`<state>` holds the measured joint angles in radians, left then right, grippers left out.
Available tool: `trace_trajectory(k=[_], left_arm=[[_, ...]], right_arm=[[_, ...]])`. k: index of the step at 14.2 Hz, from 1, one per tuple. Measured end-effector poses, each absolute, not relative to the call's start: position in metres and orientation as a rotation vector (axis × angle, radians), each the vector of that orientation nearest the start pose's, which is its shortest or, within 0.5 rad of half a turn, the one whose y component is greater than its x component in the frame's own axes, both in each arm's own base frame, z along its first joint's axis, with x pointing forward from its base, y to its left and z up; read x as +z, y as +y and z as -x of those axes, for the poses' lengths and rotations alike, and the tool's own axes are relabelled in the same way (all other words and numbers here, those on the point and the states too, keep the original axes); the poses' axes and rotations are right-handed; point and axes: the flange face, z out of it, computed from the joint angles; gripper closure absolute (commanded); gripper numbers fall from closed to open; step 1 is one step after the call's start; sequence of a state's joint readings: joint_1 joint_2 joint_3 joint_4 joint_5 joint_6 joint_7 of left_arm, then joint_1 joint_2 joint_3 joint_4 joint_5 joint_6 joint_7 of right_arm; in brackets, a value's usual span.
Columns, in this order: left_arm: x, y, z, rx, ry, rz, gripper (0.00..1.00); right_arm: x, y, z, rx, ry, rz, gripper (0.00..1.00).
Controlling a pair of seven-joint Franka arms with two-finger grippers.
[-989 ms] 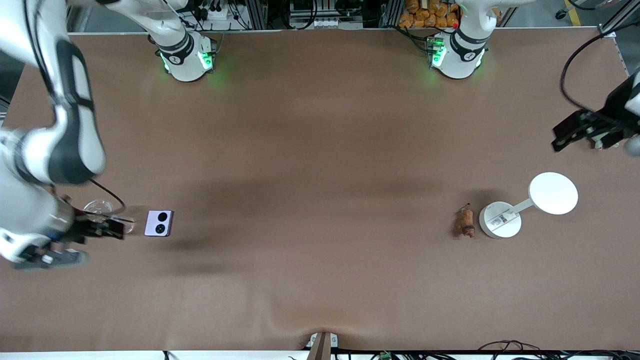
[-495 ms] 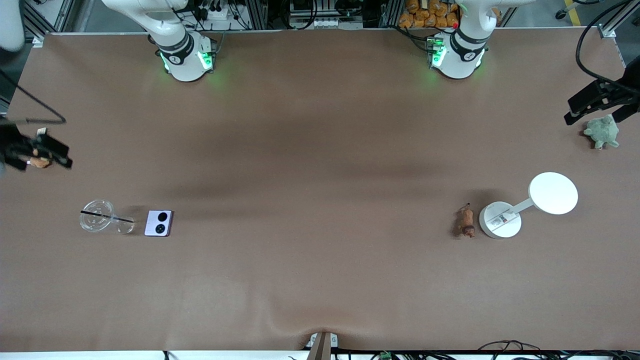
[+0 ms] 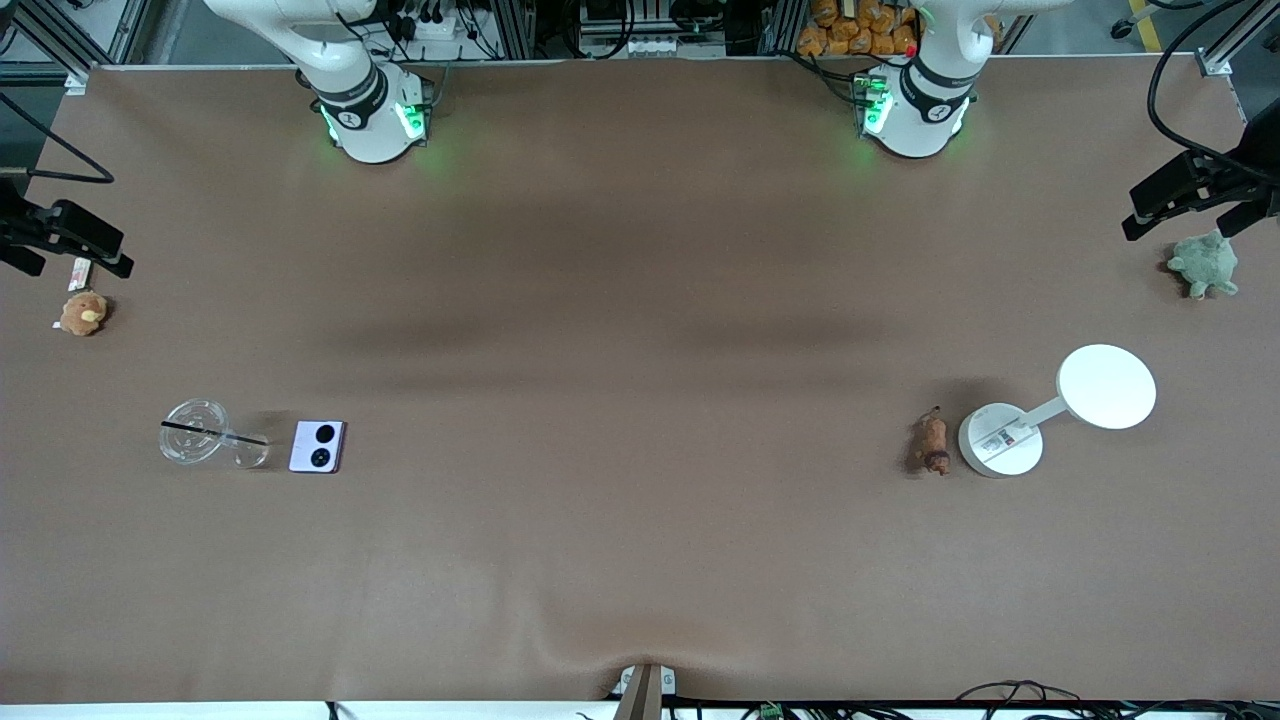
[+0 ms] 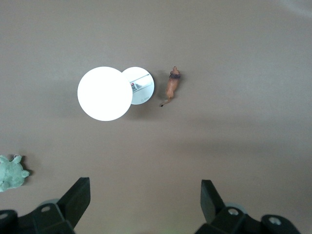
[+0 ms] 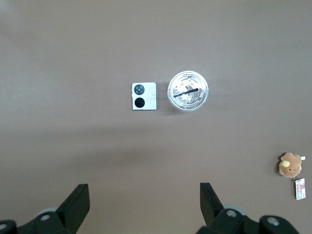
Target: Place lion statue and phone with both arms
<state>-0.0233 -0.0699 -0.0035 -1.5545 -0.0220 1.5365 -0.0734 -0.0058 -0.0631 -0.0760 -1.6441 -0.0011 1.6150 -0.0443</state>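
Note:
The lion statue, a tiny orange-brown figurine, lies on the table beside the white lamp's base; it also shows in the left wrist view. The pale lilac phone with two black circles lies flat beside a clear cup; it also shows in the right wrist view. My left gripper is open and empty, high over the table's edge at the left arm's end, by the green plush toy. In its own view the left gripper holds nothing. My right gripper is open and empty, high over the right arm's end; in its own view the right gripper holds nothing.
A white round-headed lamp stands beside the lion. A clear plastic cup with a black straw stands next to the phone. A tan plush toy lies near the right arm's table edge. A green plush toy lies near the left arm's edge.
The right arm has risen and drawn back to the table's end. The right gripper has moved away from the cup and phone, and the tan plush now lies uncovered on the table.

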Motion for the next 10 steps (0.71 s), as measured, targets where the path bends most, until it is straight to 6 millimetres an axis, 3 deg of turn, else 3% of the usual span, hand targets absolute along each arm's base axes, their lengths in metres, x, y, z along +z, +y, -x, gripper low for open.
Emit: trace_trajectory(k=[7, 10], left_arm=[[0.661, -0.018, -0.529, -0.058, -0.069, 3.164, 0.00], [0.659, -0.027, -0.528, -0.047, -0.043, 3.163, 0.00]], right_arm=[[0.624, -0.040, -0.532, 0.020, 0.112, 3.136, 0.00], [0.625, -0.039, -0.529, 0.055, 0.153, 3.133, 0.00]])
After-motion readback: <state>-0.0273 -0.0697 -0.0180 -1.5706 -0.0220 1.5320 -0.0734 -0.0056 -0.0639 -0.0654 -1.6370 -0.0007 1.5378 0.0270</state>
